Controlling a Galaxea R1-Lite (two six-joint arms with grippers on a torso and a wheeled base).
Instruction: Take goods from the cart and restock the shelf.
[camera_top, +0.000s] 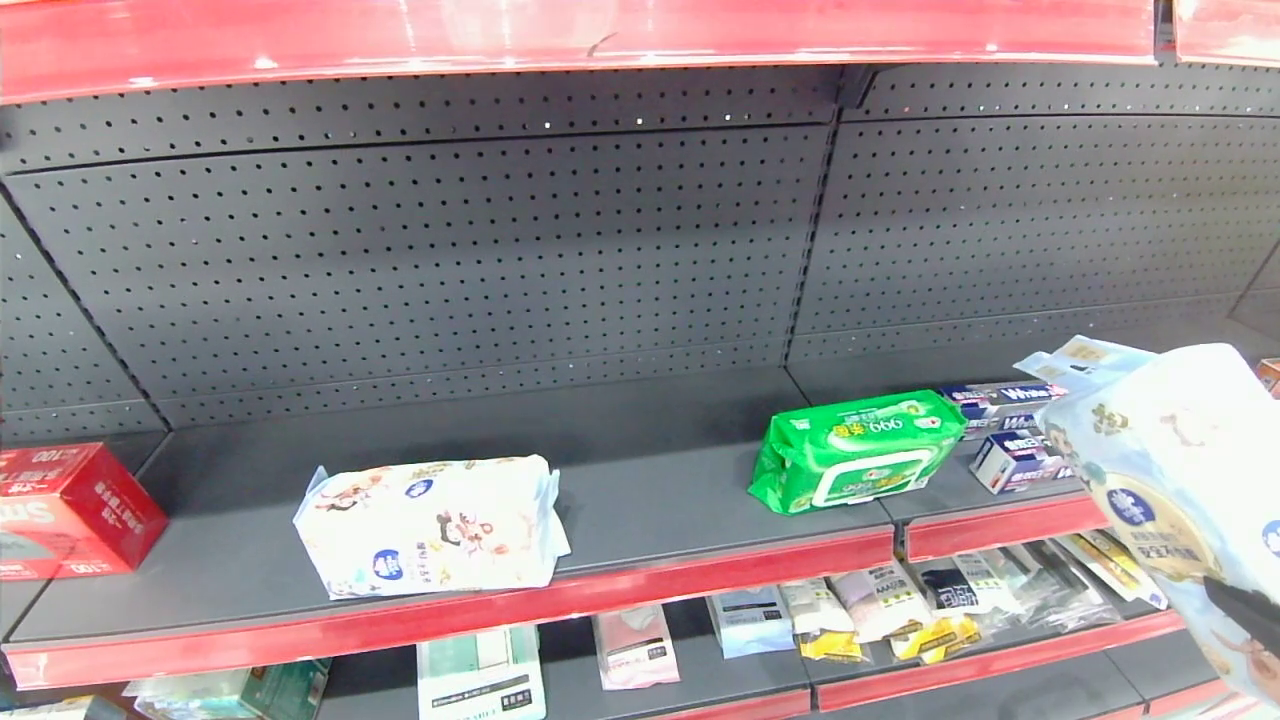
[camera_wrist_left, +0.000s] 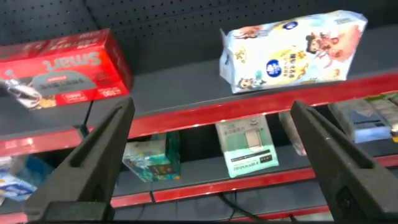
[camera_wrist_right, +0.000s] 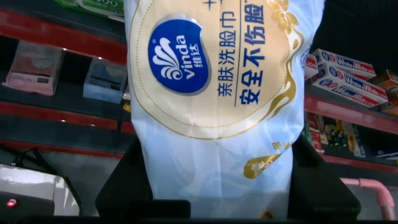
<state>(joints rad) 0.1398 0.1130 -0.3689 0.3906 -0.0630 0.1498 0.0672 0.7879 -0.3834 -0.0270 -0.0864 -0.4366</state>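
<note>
My right gripper (camera_wrist_right: 217, 168) is shut on a white pack of face towels (camera_wrist_right: 214, 87) with a blue logo and gold trim. In the head view that pack (camera_top: 1180, 480) hangs at the far right, in front of the shelf's right end, with a dark finger (camera_top: 1245, 605) across its lower part. On the dark shelf board (camera_top: 650, 470) lie a white cartoon-printed wipes pack (camera_top: 430, 525) and a green wipes pack (camera_top: 855, 450). My left gripper (camera_wrist_left: 211, 162) stands open below and in front of the shelf, facing the white wipes pack (camera_wrist_left: 292, 50) and a red box (camera_wrist_left: 59, 68).
A red box (camera_top: 65, 510) sits at the shelf's left end and toothpaste boxes (camera_top: 1010, 435) at the right, behind the held pack. The lower shelf (camera_top: 700, 670) carries several small packets. Bare board lies between the white and green packs. A red shelf edge (camera_top: 560, 30) runs overhead.
</note>
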